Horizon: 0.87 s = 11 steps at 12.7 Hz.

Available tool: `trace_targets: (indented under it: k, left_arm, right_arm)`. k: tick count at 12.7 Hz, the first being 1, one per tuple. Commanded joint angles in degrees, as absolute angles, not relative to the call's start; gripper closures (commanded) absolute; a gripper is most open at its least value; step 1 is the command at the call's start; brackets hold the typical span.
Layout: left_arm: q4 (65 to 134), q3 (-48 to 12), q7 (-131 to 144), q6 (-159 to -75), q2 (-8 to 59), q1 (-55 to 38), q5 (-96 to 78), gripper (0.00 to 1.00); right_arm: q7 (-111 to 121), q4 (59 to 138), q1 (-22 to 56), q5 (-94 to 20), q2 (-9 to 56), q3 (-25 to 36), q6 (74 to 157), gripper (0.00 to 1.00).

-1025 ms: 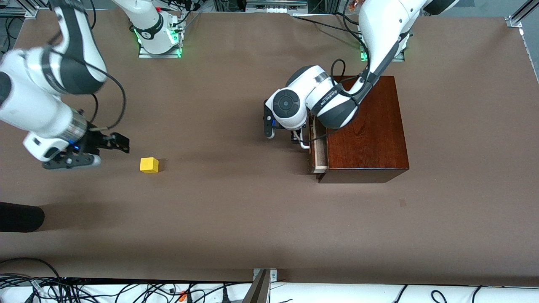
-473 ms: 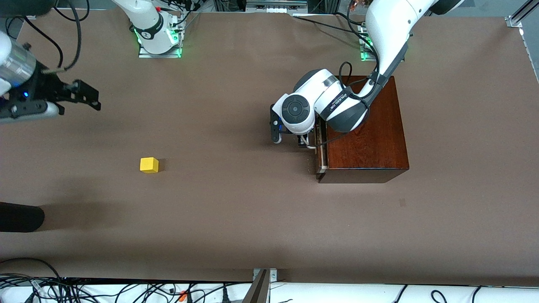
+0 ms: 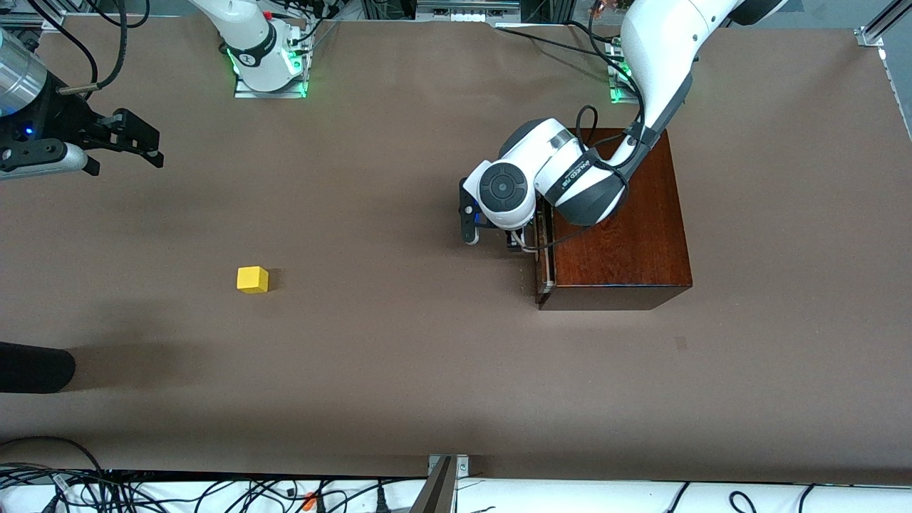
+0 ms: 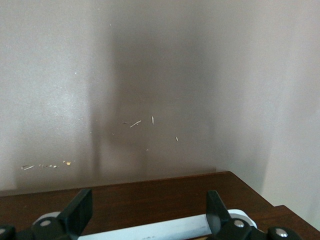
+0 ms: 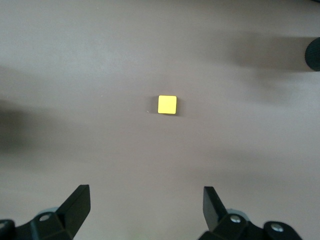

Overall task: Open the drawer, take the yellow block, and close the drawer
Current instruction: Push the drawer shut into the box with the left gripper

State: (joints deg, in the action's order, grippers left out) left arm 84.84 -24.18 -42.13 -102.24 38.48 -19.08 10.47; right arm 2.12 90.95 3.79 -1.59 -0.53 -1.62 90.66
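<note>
Both grippers show in the front view. Left gripper (image 3: 507,239) is down in front of the drawer (image 3: 544,253), at its white handle (image 4: 165,229); in the left wrist view its fingers (image 4: 80,210) stand spread, one to each side of the white bar, and whether the pads press on the bar cannot be told. Right gripper (image 3: 132,139) hangs in the air over bare table toward the right arm's end, released, its fingers (image 5: 77,202) wide apart with nothing between them.

The table (image 3: 399,370) is covered by a plain matte brown sheet with soft shadows. Along the edge nearest the front camera runs a white strip with a tangle of cables (image 3: 142,491); at the edge where the bases stand, the arm mounts glow green (image 3: 267,71). A dark rounded object (image 3: 35,367) juts in at the right arm's end of the table.

The wooden box (image 3: 616,214) sits near the left arm's base, glossy reddish-brown. Its drawer front faces the right arm's end of the table, with its long axis running from the bases' edge toward the front camera. The drawer looks shut or very nearly so, only a thin pale line showing along the front.

The yellow block (image 3: 253,279) rests on the open table, well apart from the box, toward the right arm's end and nearer the front camera than the right gripper. It is a cube, with no long axis.
</note>
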Motion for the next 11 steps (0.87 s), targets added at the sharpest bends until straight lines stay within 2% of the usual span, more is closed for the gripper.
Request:
trace_targets:
  k: [1, 11]
  left_arm:
    - [85.3, -24.3, -43.6, -100.8, 37.3, -18.1, 12.5, 0.00]
    - [84.7, -24.4, -43.2, -99.9, 36.4, -17.5, 11.5, 0.00]
  right_arm:
    - [2.5, 90.8, 3.3, -1.5, -0.5, -1.6, 90.2, 0.00]
    - [2.5, 89.6, 3.4, -0.4, 1.1, -1.9, 90.3, 0.00]
